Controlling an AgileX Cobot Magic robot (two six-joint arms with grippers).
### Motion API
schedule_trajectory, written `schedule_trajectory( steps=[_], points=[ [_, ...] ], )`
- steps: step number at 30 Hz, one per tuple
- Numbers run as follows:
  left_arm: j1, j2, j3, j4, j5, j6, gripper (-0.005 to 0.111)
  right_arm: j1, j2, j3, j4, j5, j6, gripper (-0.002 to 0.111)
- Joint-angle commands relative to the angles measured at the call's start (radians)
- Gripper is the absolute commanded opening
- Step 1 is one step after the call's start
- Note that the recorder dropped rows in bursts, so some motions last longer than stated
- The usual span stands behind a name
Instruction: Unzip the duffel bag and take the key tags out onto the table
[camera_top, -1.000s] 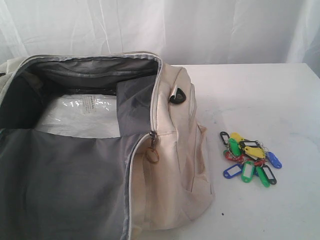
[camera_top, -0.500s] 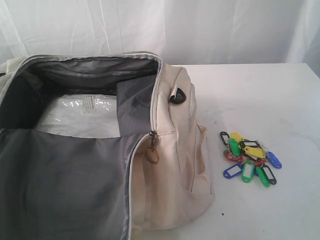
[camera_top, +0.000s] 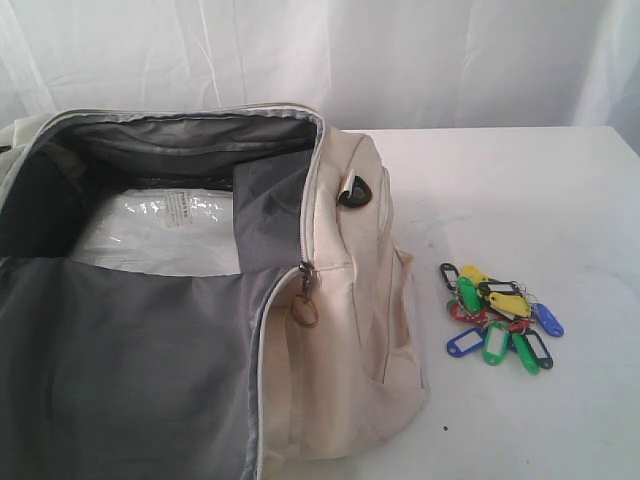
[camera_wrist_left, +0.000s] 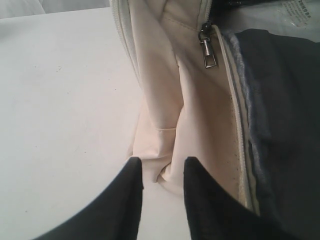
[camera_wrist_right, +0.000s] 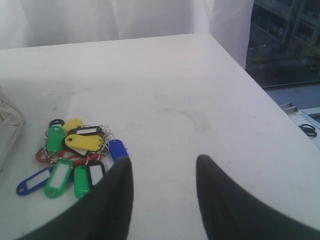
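Observation:
The cream duffel bag (camera_top: 350, 330) lies unzipped on the white table (camera_top: 520, 190), its grey lining (camera_top: 130, 360) spread wide. To the right of the bag the bunch of coloured key tags (camera_top: 498, 317) rests on the tabletop. Neither arm shows in the exterior view. In the left wrist view my left gripper (camera_wrist_left: 162, 167) is open above the table beside the duffel bag (camera_wrist_left: 170, 85), near a metal zipper pull (camera_wrist_left: 208, 49). My right gripper (camera_wrist_right: 164, 165) is open with nothing between its fingers; the key tags (camera_wrist_right: 75, 155) lie on the table ahead of and below them.
A clear plastic packet (camera_top: 165, 230) lies inside the bag. A zipper pull with a ring (camera_top: 305, 300) hangs at the bag's front. The table's edge (camera_wrist_right: 270, 100) is well away from the right gripper.

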Motion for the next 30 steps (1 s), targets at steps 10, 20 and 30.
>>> schedule_trajectory(
  steps=[10,20,30],
  points=[
    [-0.005,-0.005,0.006,-0.012,-0.002,0.0,0.034,0.062,-0.027,0.004,-0.002,-0.005,0.017,0.039],
    [-0.005,-0.005,0.006,-0.012,-0.002,0.0,0.034,0.115,-0.027,0.004,-0.002,-0.005,0.017,0.039],
    [-0.005,-0.005,0.006,-0.012,-0.002,0.0,0.034,0.124,-0.027,0.004,-0.002,-0.005,0.017,0.039]
  ],
)
